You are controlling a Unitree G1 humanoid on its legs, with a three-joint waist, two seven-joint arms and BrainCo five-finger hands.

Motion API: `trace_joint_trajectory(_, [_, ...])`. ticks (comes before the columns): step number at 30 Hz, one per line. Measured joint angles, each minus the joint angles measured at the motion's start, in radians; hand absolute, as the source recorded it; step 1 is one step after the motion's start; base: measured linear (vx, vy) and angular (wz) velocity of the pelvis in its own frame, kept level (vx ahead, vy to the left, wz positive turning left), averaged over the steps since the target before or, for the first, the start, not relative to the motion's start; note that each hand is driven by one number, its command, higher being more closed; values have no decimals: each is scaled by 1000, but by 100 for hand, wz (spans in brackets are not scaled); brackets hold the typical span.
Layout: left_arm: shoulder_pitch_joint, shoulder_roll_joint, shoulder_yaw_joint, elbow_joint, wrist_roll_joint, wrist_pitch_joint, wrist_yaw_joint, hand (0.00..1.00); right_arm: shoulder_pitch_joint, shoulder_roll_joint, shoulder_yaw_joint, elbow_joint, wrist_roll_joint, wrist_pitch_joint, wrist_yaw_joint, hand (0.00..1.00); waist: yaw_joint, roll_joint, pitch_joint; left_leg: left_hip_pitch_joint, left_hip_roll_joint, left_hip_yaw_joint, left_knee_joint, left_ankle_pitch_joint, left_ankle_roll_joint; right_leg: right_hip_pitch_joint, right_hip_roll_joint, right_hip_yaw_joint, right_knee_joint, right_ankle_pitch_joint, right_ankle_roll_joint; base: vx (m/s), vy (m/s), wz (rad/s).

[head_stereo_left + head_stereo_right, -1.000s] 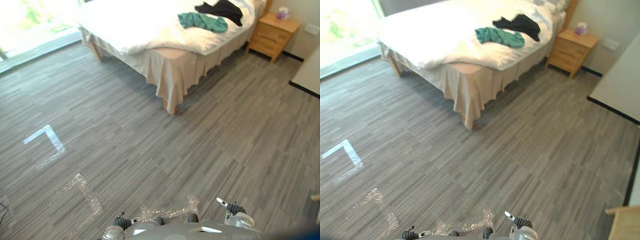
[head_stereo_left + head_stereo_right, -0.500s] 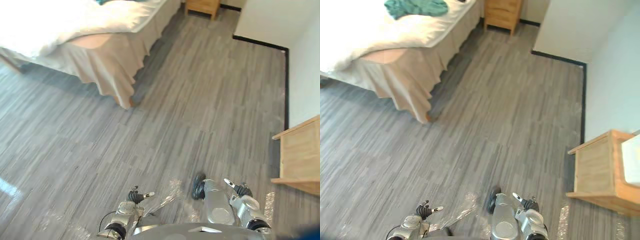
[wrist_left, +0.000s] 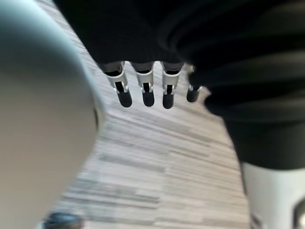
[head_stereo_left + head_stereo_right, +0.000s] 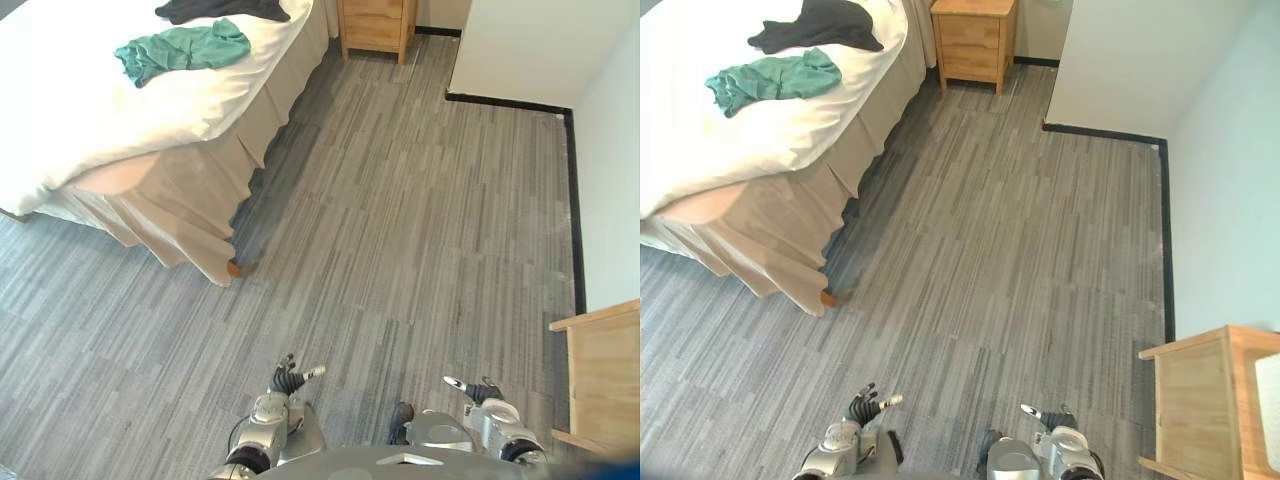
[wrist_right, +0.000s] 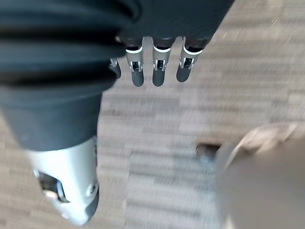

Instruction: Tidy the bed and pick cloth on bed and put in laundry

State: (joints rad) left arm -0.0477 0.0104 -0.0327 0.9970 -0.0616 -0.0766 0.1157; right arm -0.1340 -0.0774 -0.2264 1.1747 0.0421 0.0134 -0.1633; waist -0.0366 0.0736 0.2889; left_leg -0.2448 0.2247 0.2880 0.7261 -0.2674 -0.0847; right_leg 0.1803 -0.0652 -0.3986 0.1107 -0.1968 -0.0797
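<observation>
A green cloth [image 4: 180, 49] lies crumpled on the white bed [image 4: 70, 110] at the upper left, with a black cloth [image 4: 222, 9] just beyond it. Both hands hang low at my sides, far from the bed. My left hand [image 4: 288, 378] shows near the bottom centre with relaxed fingers [image 3: 145, 90] over the floor, holding nothing. My right hand [image 4: 478, 392] shows at the bottom right, its fingers [image 5: 159, 67] likewise straight and empty.
A wooden nightstand [image 4: 376, 24] stands past the bed's head. A white wall [image 4: 530, 50] with a dark baseboard runs along the right. A wooden cabinet [image 4: 605, 375] sits at the right edge. Grey plank floor [image 4: 400, 230] spreads between the bed and the wall.
The camera has swung, so the bed sits further left and the clothes show more fully. Both hands remain low and empty.
</observation>
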Motion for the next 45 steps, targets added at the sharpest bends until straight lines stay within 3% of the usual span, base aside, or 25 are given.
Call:
trace_joint_trajectory(2, [-2, -2, -2, -1, -6, 0, 0, 0, 13, 10, 0, -3, -18, -1, 1, 0, -1, -3, 0, -11, -81, 44, -249, 70, 19, 39, -31, -1, -8, -12, 47, 460, 187, -25])
trace_joint_trajectory(3, [8, -4, -2, 2, -6, 0, -1, 0, 15, 8, 0, -12, -28, -1, 1, 0, 2, 18, -11, -23, -107, 96, -437, 219, 65, 67, -25, 4, -23, -44, 105, 452, 222, -22])
trace_joint_trajectory(4, [16, -4, -1, 4, -7, 0, 0, 0, 16, 2, 0, -17, -28, -1, 1, 0, 2, 37, -17, -32, -103, 119, -500, 312, 90, 82, -10, 4, -34, -65, 137, 455, 235, 10])
trace_joint_trajectory(5, [-3, 8, 7, 9, -7, 2, -1, 0, 21, 10, -3, -16, -30, 0, -1, 0, -8, 5, -23, -38, -131, 155, -479, 342, 188, 115, -39, 1, -44, -90, 167, 345, 170, 27])
trace_joint_trajectory(8, [-8, 36, 45, 7, -8, 7, -1, 0, 21, 50, -30, -17, -65, 1, 0, 0, 39, -58, -40, -29, -184, 228, -507, 290, 216, 123, -85, 2, -77, -31, 175, 368, 179, 13])
trace_joint_trajectory(11, [19, 37, 70, 8, -7, 15, -1, 0, 41, 79, -51, -17, -69, 2, 7, 0, 58, -58, -47, 59, -233, 240, -552, 239, 225, 181, -99, 7, -62, 72, 206, 367, 164, 32])
trace_joint_trajectory(12, [30, 35, 77, 8, -7, 15, -2, 0, 45, 76, -54, -17, -75, 1, 7, 0, 58, -56, -59, 81, -240, 235, -573, 223, 215, 169, -111, 7, 4, 70, 209, 363, 200, 51])
trace_joint_trajectory(13, [51, 34, 79, 21, -6, 22, -2, 0, 56, 65, -83, -22, -93, 0, 7, 0, 53, -36, -79, 143, -256, 185, -625, 213, 200, 68, -157, 21, 296, 95, 250, 248, 120, 57])
trace_joint_trajectory(15, [56, 39, 70, 47, -5, 23, -3, 0, 67, 50, -90, -28, -106, 0, 8, 0, 43, -37, -84, 208, -279, 120, -661, 206, 193, -45, -196, 93, 614, 158, 282, 278, 88, 94])
trace_joint_trajectory(16, [56, 48, 70, 64, -5, 29, -2, 0, 82, 48, -94, -32, -106, 0, 8, 0, 36, -47, -86, 242, -294, 74, -670, 198, 188, -104, -211, 107, 762, 128, 270, 469, 54, 159])
trace_joint_trajectory(18, [55, 53, 70, 91, -6, 32, -1, 0, 98, 39, -117, -61, -100, -9, 10, 0, 24, -53, -87, 331, -314, -37, -691, 190, 187, -216, -258, 64, 901, 38, 185, 441, 7, 157])
trace_joint_trajectory(20, [54, 54, 59, 90, -6, 30, -1, 0, 99, 39, -120, -70, -100, -11, 10, 0, 24, -59, -83, 378, -307, -110, -691, 186, 178, -256, -271, 31, 842, -30, 190, 380, -106, 137])
trace_joint_trajectory(23, [44, 50, 38, 86, -7, 30, 0, 0, 90, 40, -120, -70, -99, -16, 10, 0, 26, -45, -80, 419, -260, -227, -688, 162, 139, -295, -223, 35, 576, -56, 181, 310, -205, 120])
trace_joint_trajectory(24, [40, 46, 35, 86, -7, 29, 0, 0, 88, 39, -111, -73, -97, -21, 10, 0, 24, -33, -77, 417, -227, -279, -687, 151, 122, -298, -171, 84, 385, -40, 192, 305, -394, 130])
trace_joint_trajectory(26, [34, 51, 35, 84, -8, 24, 0, 0, 89, 44, -87, -70, -94, -20, 11, 0, 26, -54, -77, 401, -213, -345, -683, 132, 92, -292, -123, 203, 103, 46, 196, 280, -430, 120])
trace_joint_trajectory(27, [25, 64, 45, 84, -8, 23, 1, 0, 84, 59, -78, -66, -82, -20, 13, 0, 26, -86, -68, 399, -211, -396, -676, 103, 67, -263, -118, 253, 0, 195, 202, 214, -419, 98])
trace_joint_trajectory(28, [26, 62, 47, 85, -8, 23, 2, 0, 81, 58, -80, -66, -77, -20, 14, 0, 24, -73, -62, 402, -196, -394, -678, 100, 61, -257, -104, 239, 6, 196, 183, 308, -568, 95])
trace_joint_trajectory(30, [34, 29, 88, 82, -8, 15, 2, 0, 65, 44, -77, -67, -70, -18, 18, 0, 20, -41, -49, 412, -140, -302, -672, 111, 37, -265, -80, 180, 126, 110, 161, 234, -343, 70])
trace_joint_trajectory(35, [46, 13, 165, 84, -9, 0, 2, 0, 68, 40, -34, -56, -70, -16, 38, 0, 30, -38, -57, 460, -78, -324, -652, 106, -11, -201, -48, 111, 226, -28, 120, 290, -244, 59])
trace_joint_trajectory(37, [50, 14, 194, 73, -22, -3, 0, 0, 79, 40, -21, -55, -67, -18, 43, 0, 29, -45, -53, 338, -72, -327, -373, 68, -37, -124, -48, 58, 157, -39, 112, 218, -173, 66])
trace_joint_trajectory(39, [64, 4, 236, 49, -61, -5, 1, 0, 96, 29, 8, -63, -66, -22, 43, 0, 31, -30, -42, 212, -33, -304, -68, 94, -37, -35, -23, 20, 111, -42, 106, 202, -143, 42])
trace_joint_trajectory(40, [75, 1, 239, 37, -84, -9, 2, 0, 98, 25, 10, -60, -66, -21, 42, 0, 34, -27, -36, 181, 10, -237, 51, 143, -36, 24, -10, 5, 78, -46, 99, 243, -125, 23])
trace_joint_trajectory(42, [76, 7, 230, 37, -86, -18, 4, 0, 102, 25, -1, -50, -66, -20, 40, 0, 43, -26, -37, 141, 65, -68, 147, 76, -21, 92, -30, -1, 34, -50, 88, 261, -60, 9])
trace_joint_trajectory(44, [65, 10, 227, 37, -83, -17, 4, 0, 94, 26, -15, -45, -66, -18, 40, 0, 41, -32, -34, 99, 38, 9, 113, 13, -14, 107, -67, 3, 22, -50, 88, 205, 70, -2])
trace_joint_trajectory(45, [61, 14, 204, 36, -83, -19, 4, 0, 93, 26, -39, -41, -66, -14, 41, 0, 41, -36, -31, 68, -26, 54, -34, 4, -1, 120, -110, 5, 22, -50, 88, 235, 143, 1])
